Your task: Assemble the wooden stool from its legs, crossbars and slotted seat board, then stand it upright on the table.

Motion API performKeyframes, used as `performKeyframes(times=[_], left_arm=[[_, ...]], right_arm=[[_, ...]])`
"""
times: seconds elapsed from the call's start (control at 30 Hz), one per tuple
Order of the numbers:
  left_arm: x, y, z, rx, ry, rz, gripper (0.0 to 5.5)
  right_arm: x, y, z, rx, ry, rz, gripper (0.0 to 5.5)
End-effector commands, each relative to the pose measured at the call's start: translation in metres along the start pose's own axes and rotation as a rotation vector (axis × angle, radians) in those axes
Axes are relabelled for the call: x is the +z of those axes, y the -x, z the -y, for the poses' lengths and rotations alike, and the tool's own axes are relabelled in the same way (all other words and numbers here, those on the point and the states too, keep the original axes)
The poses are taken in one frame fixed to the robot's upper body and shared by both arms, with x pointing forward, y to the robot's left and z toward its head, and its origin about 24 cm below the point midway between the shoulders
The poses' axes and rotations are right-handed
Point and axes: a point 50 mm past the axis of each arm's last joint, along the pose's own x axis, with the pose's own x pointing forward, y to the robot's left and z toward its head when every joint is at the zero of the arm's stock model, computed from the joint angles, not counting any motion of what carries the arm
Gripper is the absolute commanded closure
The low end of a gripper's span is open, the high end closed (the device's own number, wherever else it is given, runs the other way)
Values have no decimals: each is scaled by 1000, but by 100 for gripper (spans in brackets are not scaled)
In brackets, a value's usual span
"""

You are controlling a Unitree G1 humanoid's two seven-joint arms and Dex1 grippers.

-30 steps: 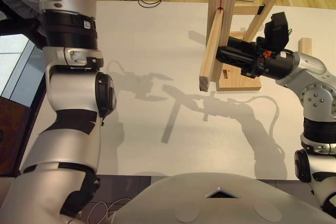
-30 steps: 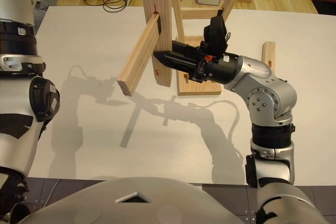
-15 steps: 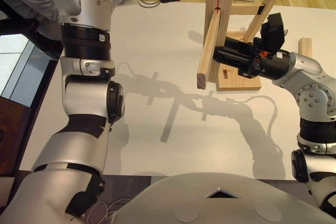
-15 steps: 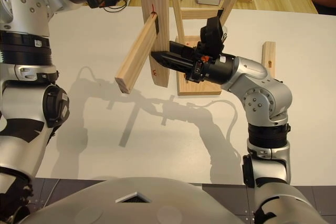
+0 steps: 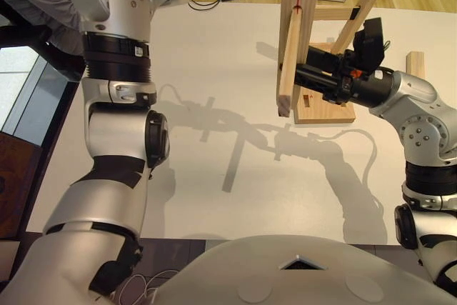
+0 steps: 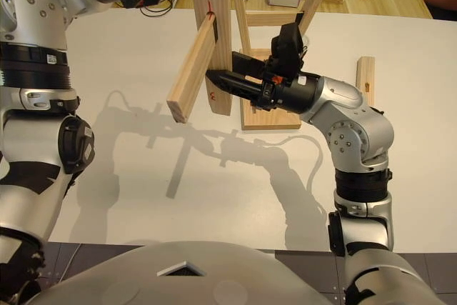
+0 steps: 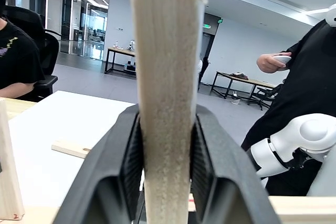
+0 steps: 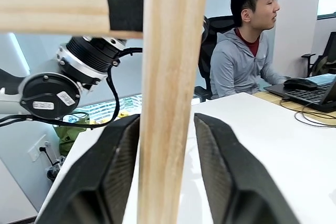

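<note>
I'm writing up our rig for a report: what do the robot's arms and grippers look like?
Both the left arm and right arm have glossy silver-white rounded shells with black joint bands and small dark screw dots. The left gripper and right gripper each have two black tapered fingers.

Pale-wood leg (image 6: 220, 41) w/ red mark (image 6: 210, 12); pale crossbar (image 6: 191, 69); tan seat board (image 6: 275, 116); blk right gripper (image 6: 212, 76); wht table (image 6: 128, 55).

Bright overhead light, crisp shadows across table (image 5: 200, 41).
</note>
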Motion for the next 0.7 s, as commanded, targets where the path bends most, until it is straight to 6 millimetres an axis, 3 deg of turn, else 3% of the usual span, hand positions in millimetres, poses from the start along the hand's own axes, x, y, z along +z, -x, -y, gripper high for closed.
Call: performKeyframes(times=[0.03, 0.23, 0.43, 0.5, 0.6, 0.7], left_arm=[[5, 5, 1, 34, -24, 24, 446], [1, 19, -5, 190, -69, 34, 447], [-2, 51, -7, 522, -192, 107, 447], [-1, 62, -7, 650, -221, 163, 447], [-4, 78, -4, 902, -259, 292, 447], [-21, 74, 4, 1028, -236, 388, 447]], right_arm=[[-3, 6, 6, -64, 14, -11, 303], [-18, 44, 14, -179, 68, -173, 203], [-24, 93, 13, -367, 162, -284, 103], [-26, 107, 11, -416, 188, -321, 133], [-33, 143, 23, -637, 268, -438, 192], [-37, 172, 35, -841, 352, -514, 245]])
